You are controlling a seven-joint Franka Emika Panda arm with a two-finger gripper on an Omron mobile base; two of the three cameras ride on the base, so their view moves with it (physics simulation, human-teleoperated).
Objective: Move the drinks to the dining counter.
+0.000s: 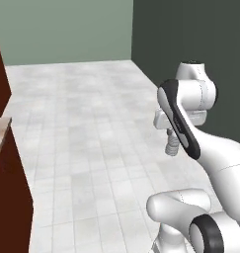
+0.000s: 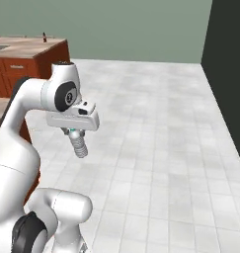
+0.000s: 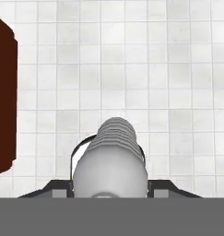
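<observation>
The water bottle (image 2: 79, 144) is gripped in the hand (image 2: 72, 131) and hangs below it, cap end up, slightly tilted. In the right base view it is seen left of centre, a ribbed greyish cylinder clear of the floor. In the left base view the same bottle (image 1: 171, 145) is seen right of centre, partly hidden behind the dark-striped forearm, with the hand (image 1: 167, 129) directly above it. In the hand view the bottle (image 3: 109, 159) occupies the lower centre of the frame, its ribbed end pointing toward the floor; the jaws are closed against its sides.

Below and around the bottle, a white tiled floor (image 2: 156, 128) is spread across all three views. In the upper left of the right base view, a reddish-brown cabinet (image 2: 40, 62) with a beige surface (image 2: 27, 47) is seen. A dark brown cabinet side (image 1: 8, 197) is seen at the left edge of the left base view, and a dark brown panel (image 3: 2, 97) at the left edge of the hand view. A grey-green wall (image 2: 101, 24) closes the background, joined by a darker wall (image 1: 190, 29) at the upper right.
</observation>
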